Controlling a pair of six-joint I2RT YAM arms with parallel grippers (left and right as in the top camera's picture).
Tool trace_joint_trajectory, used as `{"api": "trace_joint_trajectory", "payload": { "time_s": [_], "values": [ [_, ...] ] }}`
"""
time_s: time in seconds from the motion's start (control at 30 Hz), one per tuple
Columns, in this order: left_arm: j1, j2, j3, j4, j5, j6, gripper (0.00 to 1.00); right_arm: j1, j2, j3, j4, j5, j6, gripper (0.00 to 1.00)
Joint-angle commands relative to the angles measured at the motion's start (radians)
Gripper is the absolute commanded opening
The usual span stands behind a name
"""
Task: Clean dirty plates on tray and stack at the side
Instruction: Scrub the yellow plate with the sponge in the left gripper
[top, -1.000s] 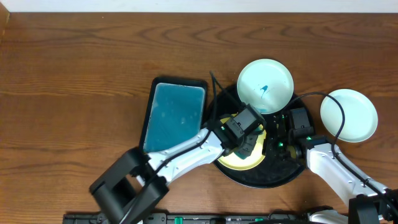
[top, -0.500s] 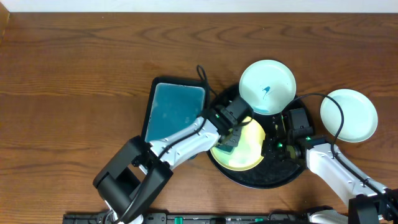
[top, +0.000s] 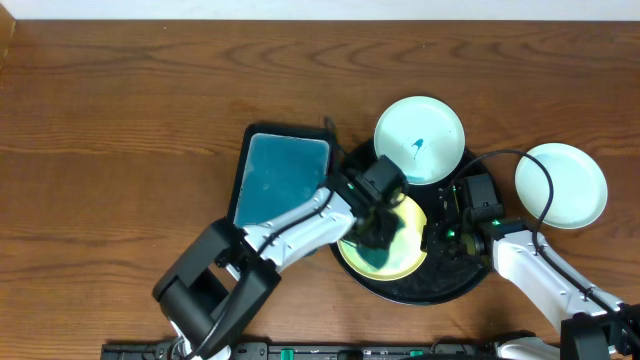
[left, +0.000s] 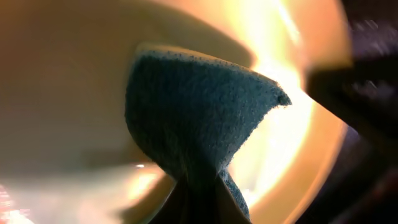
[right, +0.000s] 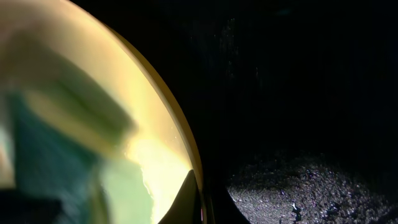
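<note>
Nearest the robot, the large round glossy black tray (top: 420, 290) lies on the brown wooden surface (top: 120, 120). In the tray's left part sits the pale yellow round plate (top: 410, 245), which fills most of the left wrist view. The left hand (top: 378, 228) is over that plate, clamped tight on a dark teal sponge (left: 199, 118). The sponge is pinched to a narrow waist at the fingers, fans out beyond them and presses on the plate's inner face. The right hand (top: 437, 232) is at the plate's right edge. In the right wrist view its fingers are drawn almost together on the yellow rim. One dark fingertip (right: 188, 205) shows on the inner side; the other is lost against the black tray floor. Farther off, a pale mint-white round plate (top: 435, 125) with a small dark teal scribble overlaps the tray's far rim. Just beside the tray on the left lies a teal rectangular tray with a dark rim (top: 283, 180). To the right, apart from the black tray, a second mint-white plate (top: 561, 185) rests on the surface.
</note>
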Motion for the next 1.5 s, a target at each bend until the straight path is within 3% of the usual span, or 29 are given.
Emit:
{"api": "trace_joint_trajectory", "payload": {
  "time_s": [0.0, 0.2, 0.33, 0.5, 0.63, 0.73, 1.07, 1.23, 1.47],
  "values": [
    [-0.039, 0.026, -0.018, 0.024, 0.105, 0.085, 0.07, 0.011, 0.013, -0.011, -0.012, 0.003, -0.004, 0.01],
    [0.003, 0.026, -0.018, 0.062, -0.224, 0.057, 0.07, 0.011, 0.013, -0.011, -0.012, 0.003, -0.004, 0.01],
    [0.1, 0.026, -0.018, 0.086, -0.323, 0.02, 0.08, 0.011, 0.013, -0.011, -0.012, 0.003, -0.004, 0.01],
    [0.198, 0.026, -0.018, 0.025, -0.305, -0.065, 0.08, 0.011, 0.013, -0.011, -0.012, 0.003, -0.004, 0.01],
    [0.188, 0.026, -0.018, -0.061, -0.021, -0.066, 0.07, 0.011, 0.013, -0.011, -0.011, 0.003, -0.004, 0.01],
    [0.136, 0.026, -0.018, -0.088, 0.048, -0.065, 0.08, 0.011, 0.013, -0.011, -0.011, 0.003, -0.004, 0.01],
    [-0.039, 0.026, -0.018, -0.023, -0.008, -0.058, 0.07, 0.011, 0.013, -0.011, -0.012, 0.003, -0.004, 0.01],
    [0.019, 0.025, -0.014, 0.091, -0.184, -0.046, 0.07, 0.011, 0.013, -0.011, -0.012, 0.003, -0.004, 0.01],
    [0.164, -0.048, 0.002, 0.097, -0.182, -0.035, 0.07, 0.011, 0.013, -0.011, -0.011, 0.005, -0.004, 0.01]
  ]
}}
